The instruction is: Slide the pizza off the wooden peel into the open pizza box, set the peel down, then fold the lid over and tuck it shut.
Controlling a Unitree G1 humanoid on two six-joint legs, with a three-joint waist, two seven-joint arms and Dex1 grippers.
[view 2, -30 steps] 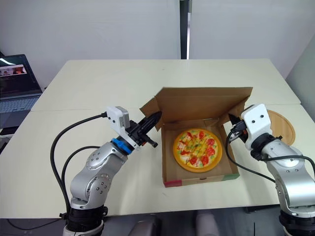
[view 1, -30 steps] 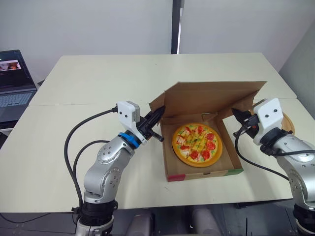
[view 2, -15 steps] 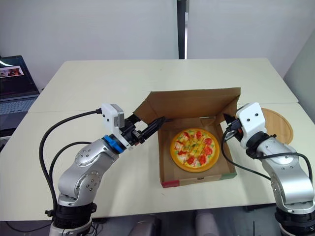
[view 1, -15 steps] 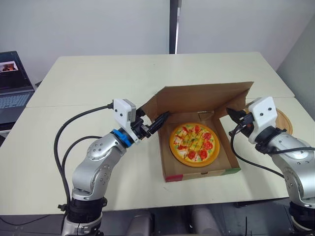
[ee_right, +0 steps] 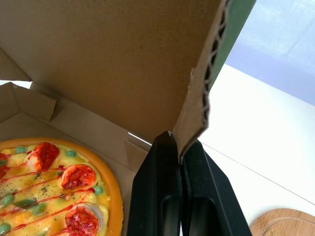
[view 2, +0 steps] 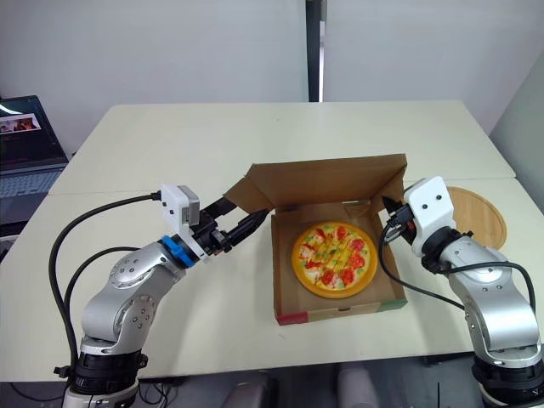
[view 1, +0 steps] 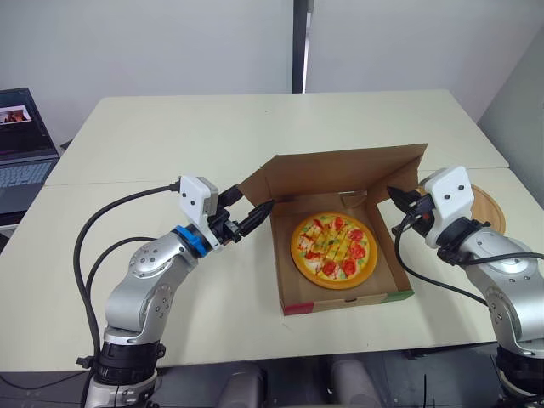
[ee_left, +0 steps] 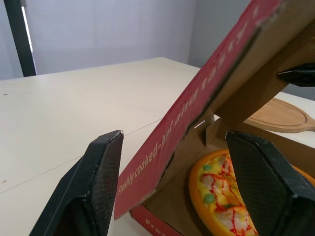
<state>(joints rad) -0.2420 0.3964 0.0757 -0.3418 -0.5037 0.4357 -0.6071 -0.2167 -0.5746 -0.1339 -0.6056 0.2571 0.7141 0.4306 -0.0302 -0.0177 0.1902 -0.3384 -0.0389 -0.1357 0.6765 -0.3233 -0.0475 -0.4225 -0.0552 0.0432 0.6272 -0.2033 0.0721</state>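
On the right, the right gripper [ee_right: 179, 147] is pinched closed on the right edge of the half-raised lid [view 1: 340, 174]. Opposite, the left gripper [ee_left: 175, 135] spreads wide, straddling the lid's left edge without gripping. Pizza [view 1: 332, 248] lies inside the box [view 1: 340, 303]; the peel [view 1: 491, 208] rests on the table [view 1: 170, 144] to its right. Thin cardboard looks light and bendy, so hold near both corners.
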